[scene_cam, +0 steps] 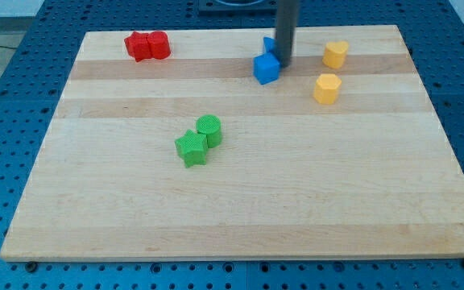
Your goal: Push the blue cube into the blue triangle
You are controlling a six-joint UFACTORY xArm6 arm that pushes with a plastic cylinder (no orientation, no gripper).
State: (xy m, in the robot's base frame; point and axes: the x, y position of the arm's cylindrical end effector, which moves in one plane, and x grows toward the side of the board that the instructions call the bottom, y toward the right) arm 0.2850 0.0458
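The blue cube (267, 68) sits near the top middle of the wooden board (240, 201). A second blue block (270, 44), the blue triangle, lies just above it and is mostly hidden behind the rod. The two blue blocks look to be touching. My tip (284, 63) is at the cube's upper right edge, touching or nearly touching it.
Two red blocks (147, 45) lie together at the top left. Two yellow blocks (336, 54) (327, 88) lie to the right of the blue cube. A green cylinder (209, 130) and a green star-shaped block (191, 149) touch each other at the middle left.
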